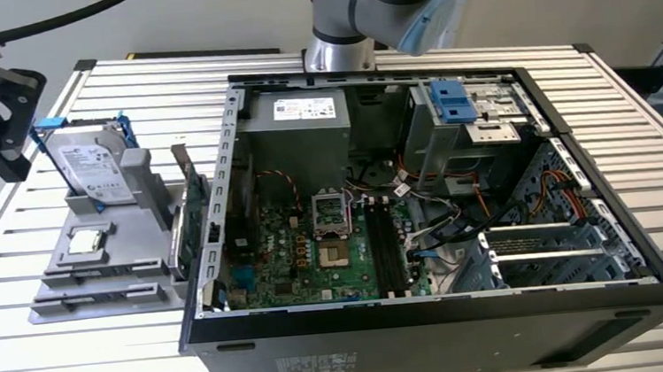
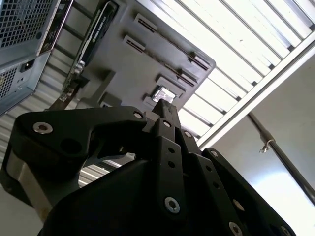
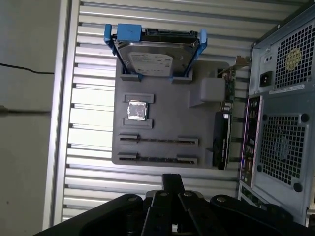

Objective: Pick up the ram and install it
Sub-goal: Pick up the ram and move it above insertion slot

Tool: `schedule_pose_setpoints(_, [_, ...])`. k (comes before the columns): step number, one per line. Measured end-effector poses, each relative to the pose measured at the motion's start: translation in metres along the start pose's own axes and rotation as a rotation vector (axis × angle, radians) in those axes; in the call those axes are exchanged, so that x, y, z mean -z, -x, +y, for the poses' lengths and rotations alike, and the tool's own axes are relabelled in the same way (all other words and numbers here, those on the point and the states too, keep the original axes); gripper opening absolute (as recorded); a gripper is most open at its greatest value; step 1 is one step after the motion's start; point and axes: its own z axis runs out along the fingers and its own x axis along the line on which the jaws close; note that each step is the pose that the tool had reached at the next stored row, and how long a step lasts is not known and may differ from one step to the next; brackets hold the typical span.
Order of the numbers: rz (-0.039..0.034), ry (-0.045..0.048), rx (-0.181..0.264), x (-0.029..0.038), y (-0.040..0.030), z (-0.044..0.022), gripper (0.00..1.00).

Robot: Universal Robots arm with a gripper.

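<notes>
Our pincer (image 3: 172, 177) hangs pinched shut on nothing, near the grey tray (image 3: 162, 113). Its long slots (image 3: 157, 140) look made to stand a ram upright for gripping. We can see a ram stick sitting in each slot.

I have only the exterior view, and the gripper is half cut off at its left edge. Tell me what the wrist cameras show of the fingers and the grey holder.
Observer: In the second wrist view the gripper is shut, fingertips together with nothing showing between them.
Operator: Now check the holder's two long slots.
Observer: In the first wrist view both long slots of the grey holder hold a ram stick.
Operator: Say where the gripper sits relative to that holder.
Observer: In the first wrist view its tip appears against the slatted table, just outside the holder's edge nearest those slots.
</notes>
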Motion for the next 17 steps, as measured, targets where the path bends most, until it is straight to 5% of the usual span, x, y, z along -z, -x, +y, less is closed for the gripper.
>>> schedule_pose_setpoints(17, [0.0035,0.0012,0.068,0.0,-0.0001,0.0,0.0])
